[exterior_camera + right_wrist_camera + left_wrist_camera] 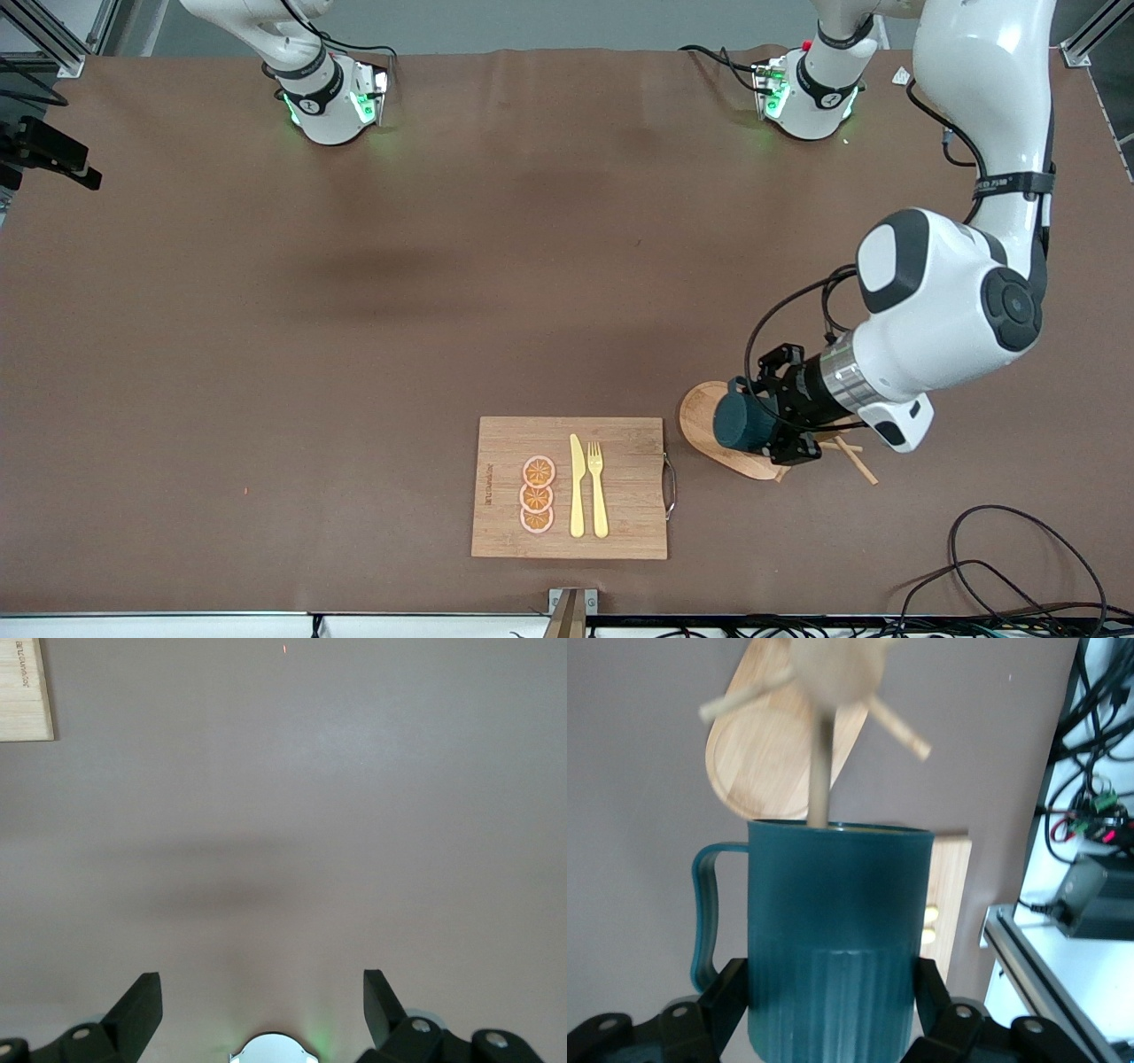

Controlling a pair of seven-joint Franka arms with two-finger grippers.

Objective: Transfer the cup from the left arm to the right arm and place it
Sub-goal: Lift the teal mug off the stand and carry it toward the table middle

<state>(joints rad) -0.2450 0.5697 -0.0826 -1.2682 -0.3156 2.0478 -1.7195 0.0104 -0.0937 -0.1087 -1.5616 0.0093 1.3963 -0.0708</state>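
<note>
Brown table — left gripper (769, 424) pinches the cup (742, 422) over the stand (722, 431); a peg could snag it. Right gripper (263, 1003) waits, spread, over bare table.

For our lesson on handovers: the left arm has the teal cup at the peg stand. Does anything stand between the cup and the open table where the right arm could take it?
Only the peg stand itself: one peg reaches into the cup's mouth, held in the left gripper's jaws. Toward the right arm's end lies the cutting board. The right gripper waits open over bare table.
</note>
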